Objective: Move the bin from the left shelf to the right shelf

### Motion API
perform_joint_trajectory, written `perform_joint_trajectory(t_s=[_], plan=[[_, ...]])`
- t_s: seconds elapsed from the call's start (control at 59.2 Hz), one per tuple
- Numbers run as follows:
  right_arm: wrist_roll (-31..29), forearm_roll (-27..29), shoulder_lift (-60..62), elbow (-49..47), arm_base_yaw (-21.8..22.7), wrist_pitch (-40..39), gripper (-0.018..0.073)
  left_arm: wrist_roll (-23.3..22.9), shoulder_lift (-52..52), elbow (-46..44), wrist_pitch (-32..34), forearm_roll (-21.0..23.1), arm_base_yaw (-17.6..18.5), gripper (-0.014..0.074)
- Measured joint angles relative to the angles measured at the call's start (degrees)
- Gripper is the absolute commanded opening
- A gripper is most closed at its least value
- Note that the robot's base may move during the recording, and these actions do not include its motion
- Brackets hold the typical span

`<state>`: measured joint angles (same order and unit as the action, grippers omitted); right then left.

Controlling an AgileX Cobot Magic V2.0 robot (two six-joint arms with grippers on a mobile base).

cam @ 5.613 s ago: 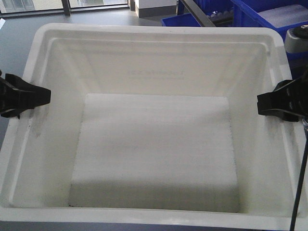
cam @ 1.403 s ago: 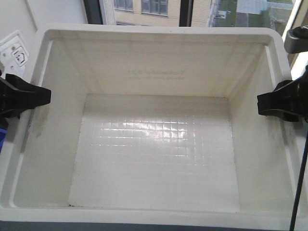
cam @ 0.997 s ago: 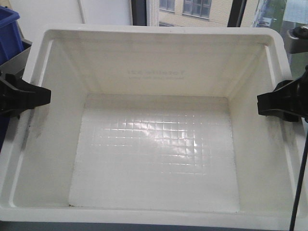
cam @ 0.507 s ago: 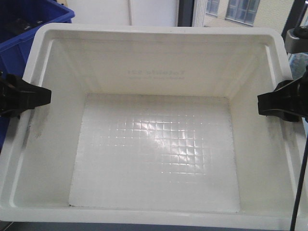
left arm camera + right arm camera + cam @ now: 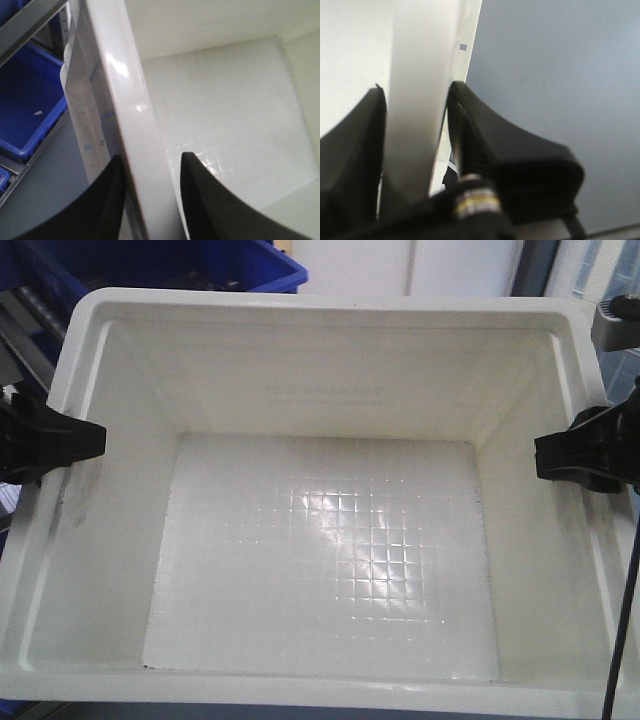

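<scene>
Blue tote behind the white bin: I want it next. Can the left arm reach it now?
Probably not. The left claw is shut on the bin, at its left rim, and the bin fills the way to the blue tote.

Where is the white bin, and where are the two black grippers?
bin [image 5: 320, 303], front view, far rim.
left gripper [image 5: 150, 167], left wrist view, between fingertips.
right gripper [image 5: 416, 97], right wrist view, between fingertips.

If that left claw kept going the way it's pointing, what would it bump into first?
The bin's rim: the left gripper straddles it, one finger inside, one outside. Pushing on would probably jam the rim deeper between them; depth beyond that is unclear.
</scene>
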<state>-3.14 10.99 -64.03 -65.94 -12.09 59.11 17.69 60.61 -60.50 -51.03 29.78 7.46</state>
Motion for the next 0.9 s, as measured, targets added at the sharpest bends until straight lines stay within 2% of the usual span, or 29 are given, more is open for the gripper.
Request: perform_joint_trajectory(t_s=[0.896], plan=[[0.0, 0.0, 0.0, 0.0, 0.0, -0.01, -0.0004, 0.0, 0.0, 0.0, 0.0, 0.0, 0.0, -0.0004]])
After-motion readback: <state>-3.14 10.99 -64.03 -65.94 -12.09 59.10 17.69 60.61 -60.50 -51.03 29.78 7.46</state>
